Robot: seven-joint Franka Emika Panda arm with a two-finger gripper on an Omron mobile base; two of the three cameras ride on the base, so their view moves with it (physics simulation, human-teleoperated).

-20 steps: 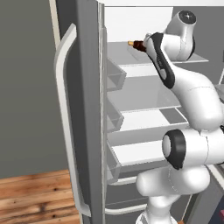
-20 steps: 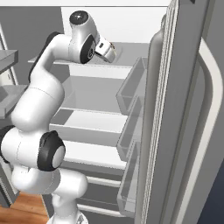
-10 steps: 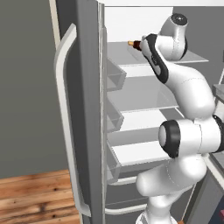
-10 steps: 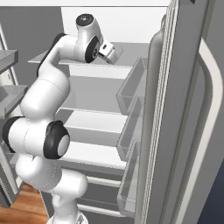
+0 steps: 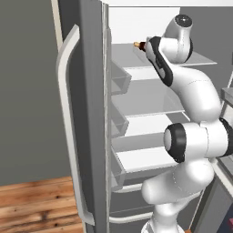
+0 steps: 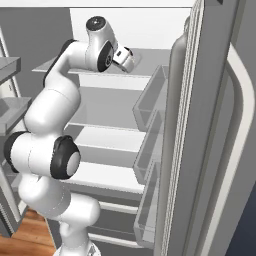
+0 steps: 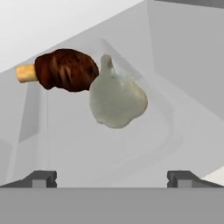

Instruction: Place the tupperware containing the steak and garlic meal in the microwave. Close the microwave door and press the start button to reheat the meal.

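Reaching toward the top shelf (image 6: 145, 70) of the open fridge, the hand (image 7: 111, 177) has its two fingertips spread wide at the bottom of the hand view, with nothing between them. Beyond them lies the tupperware (image 7: 144, 144), a translucent tray on the shelf, filling the middle of the frame. Inside it, the steak (image 7: 65, 70) sits at upper left with its tan end pointing left, and the pale garlic bulb (image 7: 117, 98) touches it at centre. In the left base view, the fridge door (image 5: 86, 113) stands open at left.
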